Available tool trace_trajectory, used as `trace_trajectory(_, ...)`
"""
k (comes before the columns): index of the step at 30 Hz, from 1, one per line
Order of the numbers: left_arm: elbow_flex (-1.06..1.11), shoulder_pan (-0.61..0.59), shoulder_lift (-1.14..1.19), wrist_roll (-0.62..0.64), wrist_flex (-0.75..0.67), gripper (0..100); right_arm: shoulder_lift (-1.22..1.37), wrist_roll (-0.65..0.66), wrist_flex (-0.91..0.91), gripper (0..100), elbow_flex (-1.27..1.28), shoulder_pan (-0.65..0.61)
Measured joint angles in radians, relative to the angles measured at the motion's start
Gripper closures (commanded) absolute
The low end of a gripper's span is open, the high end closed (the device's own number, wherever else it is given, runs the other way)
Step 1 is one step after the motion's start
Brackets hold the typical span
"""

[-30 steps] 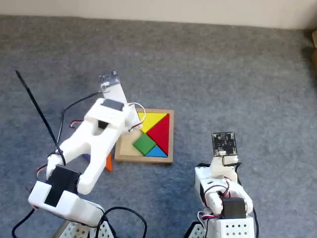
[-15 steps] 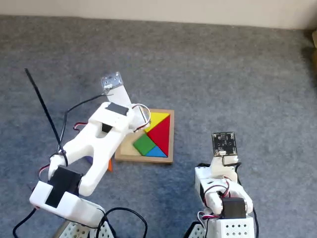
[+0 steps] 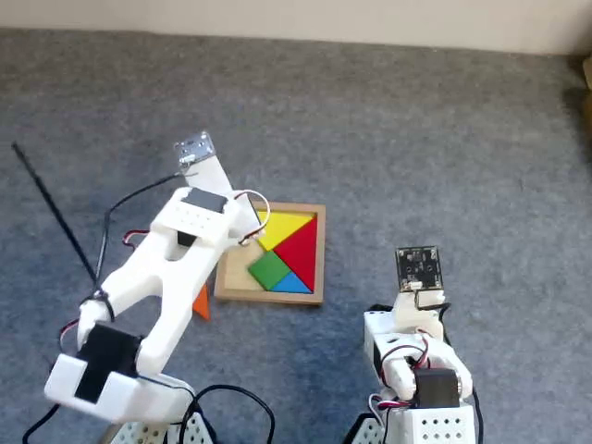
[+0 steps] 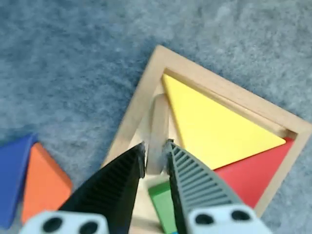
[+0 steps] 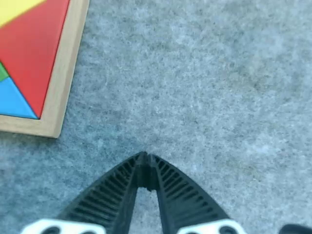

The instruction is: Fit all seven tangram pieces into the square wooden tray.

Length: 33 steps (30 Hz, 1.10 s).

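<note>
Your left pincer [image 4: 155, 148]: clamped on a pale wooden piece [image 4: 158, 117] over the tray [image 4: 140, 100], beside the yellow triangle [image 4: 209, 124]. Your right pincer [image 5: 145, 168]: pressed together above the grey worktop [image 5: 219, 97].

Your left arm [image 3: 162, 277] stretches forward from its base to the left side of the tray [image 3: 269, 298], wrist bent down over that edge. Its left gripper [image 4: 155, 147] points down into the tray, fingers pinched close on a pale wooden piece [image 4: 157, 122] that stands on edge between them. Your right arm [image 3: 418, 365] sits folded over its base, well to the right of the tray, and the right gripper [image 5: 146, 170] hangs near the tray's corner, fingers pressed together on nothing.
</note>
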Motion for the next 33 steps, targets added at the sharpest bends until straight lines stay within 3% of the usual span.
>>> trace_trajectory(7, 0.0, -0.002, -0.097, 0.0, 0.104, 75, 0.0, 0.0, 0.0, 99.3, 0.0, 0.046)
trace_trajectory(25, 0.0, -0.101, -0.104, -0.035, 0.147, 77, 0.0, 0.0, 0.0, 99.3, 0.0, 0.051)
trace_trajectory(28, 0.035, -0.106, -0.104, -0.035, 0.08, 77, 0.0, 0.0, 0.0, 99.3, 0.0, 0.051)
trace_trajectory(33, 0.129, -0.103, -0.052, -0.049, -0.16, 77, 0.0, 0.0, 0.0, 99.3, 0.0, 0.051)
